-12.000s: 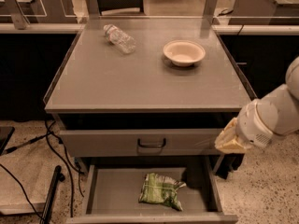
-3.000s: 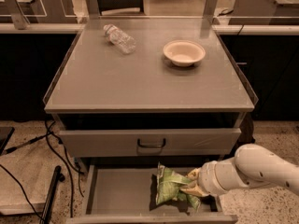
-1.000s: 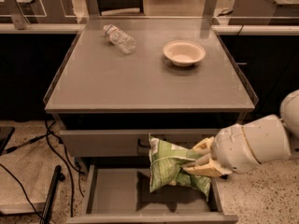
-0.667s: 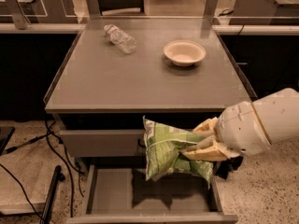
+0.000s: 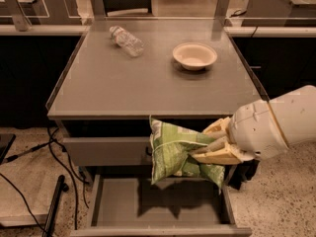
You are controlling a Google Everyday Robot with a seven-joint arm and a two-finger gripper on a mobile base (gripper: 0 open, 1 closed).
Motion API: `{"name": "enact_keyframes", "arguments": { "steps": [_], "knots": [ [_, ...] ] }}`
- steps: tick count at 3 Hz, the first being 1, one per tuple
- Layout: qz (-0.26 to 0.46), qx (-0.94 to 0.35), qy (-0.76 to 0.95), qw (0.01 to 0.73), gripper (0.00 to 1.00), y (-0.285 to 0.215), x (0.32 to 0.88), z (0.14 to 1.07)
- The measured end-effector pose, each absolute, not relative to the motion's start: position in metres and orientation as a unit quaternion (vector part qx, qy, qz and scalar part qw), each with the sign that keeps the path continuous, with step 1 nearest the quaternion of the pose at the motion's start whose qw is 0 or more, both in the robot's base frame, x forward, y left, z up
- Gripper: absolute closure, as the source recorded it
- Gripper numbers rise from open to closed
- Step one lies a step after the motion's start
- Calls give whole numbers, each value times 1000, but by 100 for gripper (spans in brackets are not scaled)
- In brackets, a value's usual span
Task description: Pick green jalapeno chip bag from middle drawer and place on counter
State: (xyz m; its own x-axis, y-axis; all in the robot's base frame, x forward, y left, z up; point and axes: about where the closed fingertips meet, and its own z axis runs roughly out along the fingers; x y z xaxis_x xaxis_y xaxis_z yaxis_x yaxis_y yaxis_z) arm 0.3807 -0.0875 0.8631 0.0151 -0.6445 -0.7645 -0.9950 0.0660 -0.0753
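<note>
My gripper (image 5: 210,148) is shut on the green jalapeno chip bag (image 5: 175,153), a light green foil bag with pale markings. It holds the bag in the air, above the open middle drawer (image 5: 118,206) and just below the front edge of the counter (image 5: 113,78). The bag hangs tilted, in front of the closed upper drawer panel (image 5: 106,151). The drawer floor below is bare grey. My white arm (image 5: 276,125) comes in from the right.
On the counter lie a clear plastic bottle (image 5: 127,40) at the back left and a white bowl (image 5: 194,55) at the back right. Black cables (image 5: 54,157) and a black pole (image 5: 55,201) lie on the floor at the left.
The gripper went down into the drawer, closed on the bag and has lifted it out. Over the last second the bag has risen a little further, to just under the counter's edge.
</note>
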Motion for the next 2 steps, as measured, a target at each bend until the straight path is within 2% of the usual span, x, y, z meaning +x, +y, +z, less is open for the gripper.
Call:
{"name": "enact_keyframes", "arguments": {
  "steps": [2],
  "knots": [
    [255,-648,621,359,100,-62,426,912]
  ]
}}
